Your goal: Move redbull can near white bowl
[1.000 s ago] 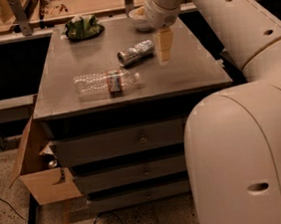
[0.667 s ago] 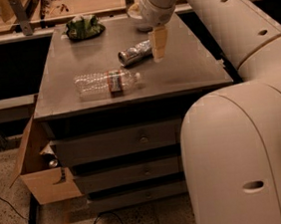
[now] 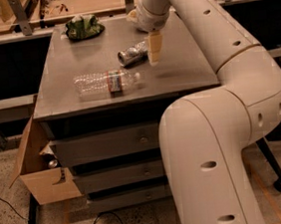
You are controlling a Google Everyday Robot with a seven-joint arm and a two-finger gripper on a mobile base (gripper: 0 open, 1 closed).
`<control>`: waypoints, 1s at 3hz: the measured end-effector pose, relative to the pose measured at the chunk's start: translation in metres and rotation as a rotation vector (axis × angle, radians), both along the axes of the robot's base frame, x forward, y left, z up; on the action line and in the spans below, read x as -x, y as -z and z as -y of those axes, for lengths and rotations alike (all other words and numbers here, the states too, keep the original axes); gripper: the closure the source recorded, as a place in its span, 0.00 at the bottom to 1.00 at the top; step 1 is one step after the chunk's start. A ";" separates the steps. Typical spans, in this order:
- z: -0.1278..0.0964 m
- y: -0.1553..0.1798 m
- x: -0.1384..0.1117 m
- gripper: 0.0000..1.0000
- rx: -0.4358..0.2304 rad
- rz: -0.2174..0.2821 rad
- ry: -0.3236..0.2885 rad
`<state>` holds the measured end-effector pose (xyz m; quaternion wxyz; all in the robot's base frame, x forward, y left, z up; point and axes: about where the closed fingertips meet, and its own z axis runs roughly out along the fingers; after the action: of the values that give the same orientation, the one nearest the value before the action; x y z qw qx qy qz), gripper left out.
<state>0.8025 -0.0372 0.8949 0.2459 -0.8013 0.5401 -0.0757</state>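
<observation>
The redbull can (image 3: 131,55) lies on its side near the middle of the grey cabinet top (image 3: 75,61). My gripper (image 3: 154,56) hangs down from the arm right at the can's right end, touching or just in front of it. The white bowl (image 3: 131,16) stands at the back of the top, behind the can. It is almost wholly hidden by my wrist, and only a pale sliver shows.
A clear water bottle with a red label (image 3: 107,82) lies in front of the can. A crumpled green bag lies at the back left. An open cardboard box (image 3: 36,170) stands by the drawers at lower left. My arm fills the right side.
My gripper has moved a little to the left, up to the can's right end. The can and the bottle have not moved.
</observation>
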 end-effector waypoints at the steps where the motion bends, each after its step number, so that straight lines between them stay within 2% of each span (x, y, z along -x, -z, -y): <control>1: -0.004 0.010 -0.011 0.00 0.011 -0.008 0.004; 3: -0.020 0.023 -0.021 0.33 0.022 -0.013 -0.023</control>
<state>0.8233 -0.0176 0.8720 0.2343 -0.8107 0.5315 -0.0736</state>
